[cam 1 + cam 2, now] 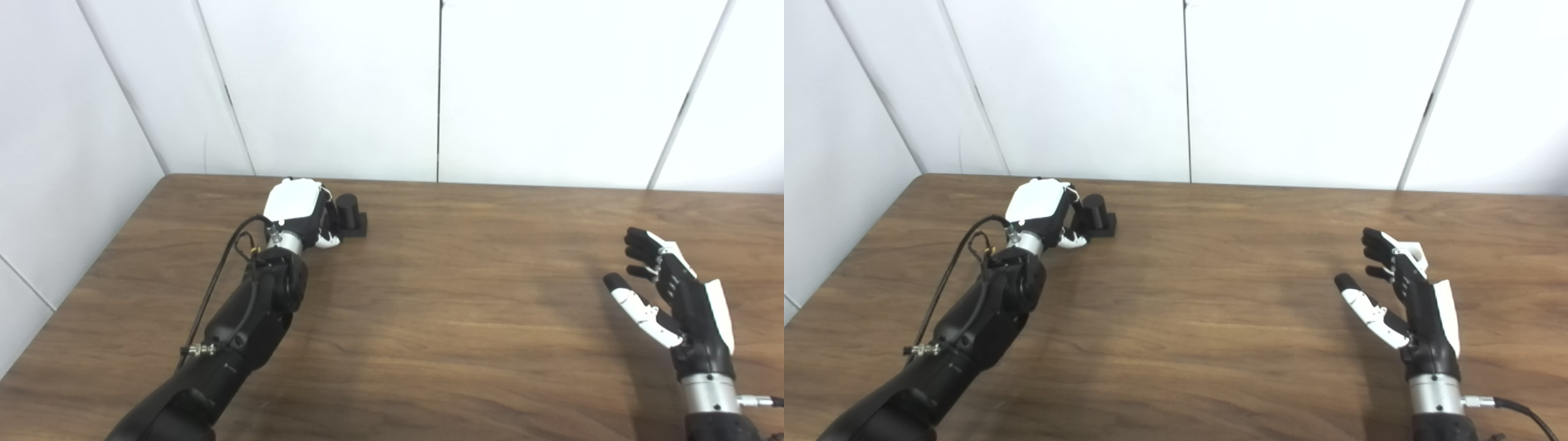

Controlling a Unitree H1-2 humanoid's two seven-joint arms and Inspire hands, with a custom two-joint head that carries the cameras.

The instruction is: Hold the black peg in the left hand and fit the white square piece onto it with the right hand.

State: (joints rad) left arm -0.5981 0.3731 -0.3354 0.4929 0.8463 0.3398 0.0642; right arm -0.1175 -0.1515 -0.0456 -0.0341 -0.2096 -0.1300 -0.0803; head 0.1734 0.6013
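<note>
Far on the left side of the wooden counter (pixel 465 318), the black peg (pixel 350 215) stands upright on its dark square base, near the back edge. Reaching out to it, the left hand (pixel 300 214) has its fingers against the peg's left side; whether they actually clasp it cannot be told. Well apart, at the near right, the right hand (pixel 670 300) hovers with fingers spread and empty, palm turned leftward. White wall panels (pixel 343 86) stand behind the counter.
</note>
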